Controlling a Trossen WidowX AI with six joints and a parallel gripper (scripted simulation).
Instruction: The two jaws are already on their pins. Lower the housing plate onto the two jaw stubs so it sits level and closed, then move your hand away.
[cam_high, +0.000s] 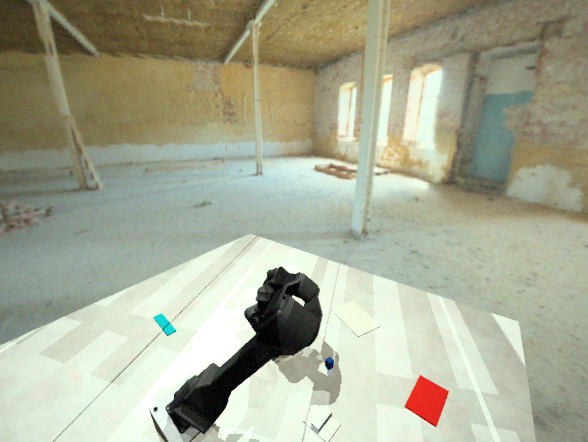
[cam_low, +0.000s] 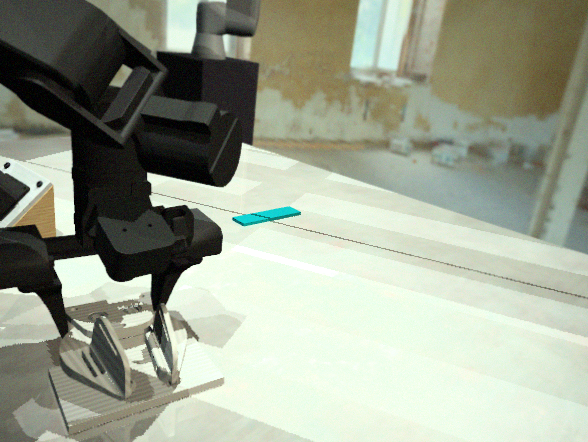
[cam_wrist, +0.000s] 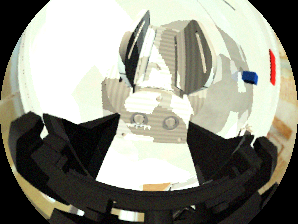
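My gripper (cam_low: 111, 321) (cam_wrist: 153, 120) points down, its fingers shut on the opposite side edges of the grey housing plate (cam_wrist: 155, 133). The housing plate lies roughly level over the rear ends of the jaws, with two ringed round holes showing. The left jaw (cam_low: 102, 357) (cam_wrist: 136, 50) and the right jaw (cam_low: 169, 345) (cam_wrist: 195, 57) stand in front of the fingers, each with an upright slotted fin, with a gap between them. They are on a ridged base plate (cam_low: 202, 371). The stubs are hidden, and I cannot tell whether the housing plate touches them. In the top view the arm hides the assembly.
A cyan strip (cam_high: 164, 324) (cam_low: 267, 216) lies off to one side. A blue block (cam_high: 329, 363) (cam_wrist: 249, 77), a red square (cam_high: 426, 400) (cam_wrist: 272, 67) and a pale square (cam_high: 356, 318) lie on the table on the other side. The arm's wooden base (cam_low: 37, 212) is behind.
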